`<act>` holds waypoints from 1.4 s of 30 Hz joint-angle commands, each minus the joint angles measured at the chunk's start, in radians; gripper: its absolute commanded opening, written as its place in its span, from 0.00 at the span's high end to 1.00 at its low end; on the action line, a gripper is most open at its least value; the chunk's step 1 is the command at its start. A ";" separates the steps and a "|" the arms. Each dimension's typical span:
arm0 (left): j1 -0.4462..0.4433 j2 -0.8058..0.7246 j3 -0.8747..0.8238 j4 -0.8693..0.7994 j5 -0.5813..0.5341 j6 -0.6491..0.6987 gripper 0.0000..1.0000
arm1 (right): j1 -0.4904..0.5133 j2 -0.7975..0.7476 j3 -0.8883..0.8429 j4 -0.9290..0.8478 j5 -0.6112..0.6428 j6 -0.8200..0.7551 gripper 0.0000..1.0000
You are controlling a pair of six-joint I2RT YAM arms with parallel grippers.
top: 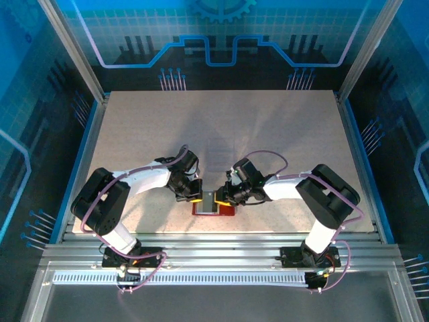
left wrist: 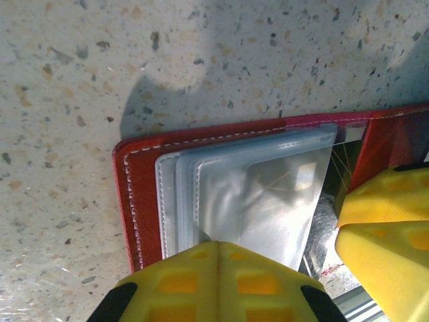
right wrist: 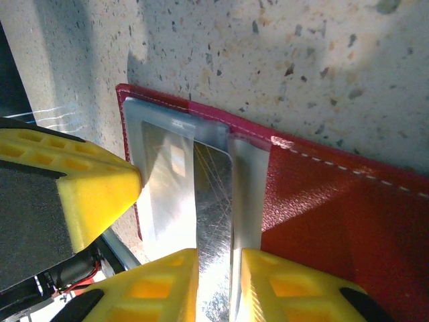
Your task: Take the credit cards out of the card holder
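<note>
Red card holder (left wrist: 137, 194), left claw (left wrist: 214, 251) atop pockets (left wrist: 268, 194)

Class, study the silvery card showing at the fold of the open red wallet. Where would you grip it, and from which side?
Grip the card on its bare strip beside the fold, the part clear of the plastic pockets. Come from the wallet's red flap side and pinch its two faces; it looks too thin and flat to take by its edges.

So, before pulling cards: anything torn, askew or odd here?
Nothing stands out. The red card holder lies open on the table, clear pockets untorn, left gripper on them, right gripper straddling a silvery card.
</note>
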 commanded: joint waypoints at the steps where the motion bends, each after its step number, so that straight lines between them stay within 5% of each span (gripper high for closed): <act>1: -0.006 0.016 -0.009 -0.035 -0.034 0.026 0.98 | -0.016 0.018 -0.011 0.026 -0.024 -0.001 0.79; 42: -0.011 0.007 -0.021 -0.035 -0.043 0.011 0.99 | -0.032 0.021 -0.048 0.074 -0.032 0.011 0.93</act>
